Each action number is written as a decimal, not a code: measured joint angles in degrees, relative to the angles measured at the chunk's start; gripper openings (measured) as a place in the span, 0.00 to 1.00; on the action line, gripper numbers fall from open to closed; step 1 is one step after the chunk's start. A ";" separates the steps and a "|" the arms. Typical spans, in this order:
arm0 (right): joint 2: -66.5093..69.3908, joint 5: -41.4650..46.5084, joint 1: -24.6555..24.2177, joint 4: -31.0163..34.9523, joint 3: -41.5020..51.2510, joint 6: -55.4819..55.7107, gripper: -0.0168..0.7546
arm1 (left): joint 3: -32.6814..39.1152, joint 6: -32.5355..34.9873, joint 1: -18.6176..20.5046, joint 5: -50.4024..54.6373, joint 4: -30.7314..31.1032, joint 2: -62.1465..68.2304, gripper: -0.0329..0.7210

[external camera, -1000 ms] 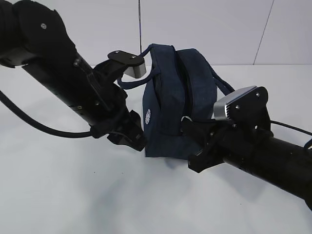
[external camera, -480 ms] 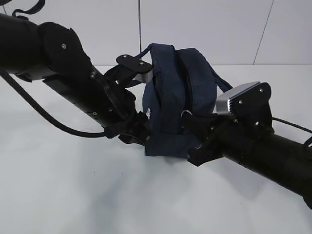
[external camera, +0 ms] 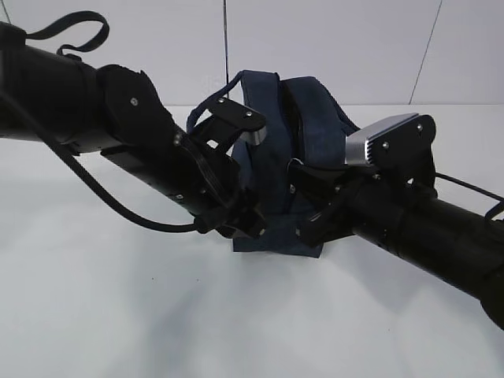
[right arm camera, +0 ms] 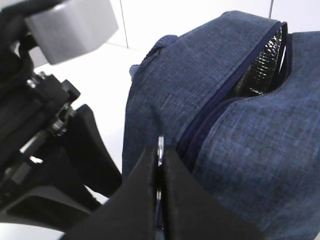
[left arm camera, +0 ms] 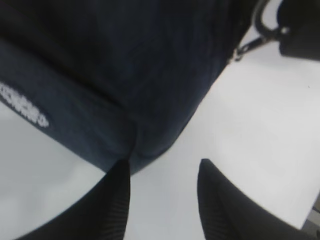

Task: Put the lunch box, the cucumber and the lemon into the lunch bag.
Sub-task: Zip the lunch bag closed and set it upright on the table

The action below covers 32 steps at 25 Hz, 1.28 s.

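Note:
The dark navy lunch bag (external camera: 303,130) stands upright mid-table between both arms. Its zipper is partly undone, and silver foil lining (right arm camera: 265,60) shows through the gap. My right gripper (right arm camera: 161,152) is shut on the metal ring pull (right arm camera: 161,144) at the bag's side. My left gripper (left arm camera: 162,167) is open at the bag's lower corner (left arm camera: 140,145); its left fingertip sits at the fabric edge and only table shows between the fingers. In the exterior view the left gripper (external camera: 248,224) is low against the bag's front. The lunch box, cucumber and lemon are out of view.
The white table (external camera: 118,315) runs to a white back wall (external camera: 354,47). The bag's loop handles (external camera: 236,87) stick up behind the left wrist camera. A black cable (external camera: 102,197) hangs under the left arm.
The left arm has swung right and down, bringing its open gripper to the bag's lower front corner. The right gripper, still shut on the pull, has risen slightly.

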 joint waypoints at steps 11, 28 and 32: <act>-0.98 0.38 0.00 1.94 0.00 0.00 0.04 | 0.00 0.13 -0.60 -4.94 -0.71 0.80 0.14; -0.98 2.35 0.00 3.01 -3.20 0.00 0.04 | 0.00 0.13 -0.60 -4.86 -1.08 0.79 0.04; -0.98 3.80 0.00 3.38 -4.33 0.00 0.04 | 0.00 0.13 -0.60 -4.50 -1.19 0.79 0.15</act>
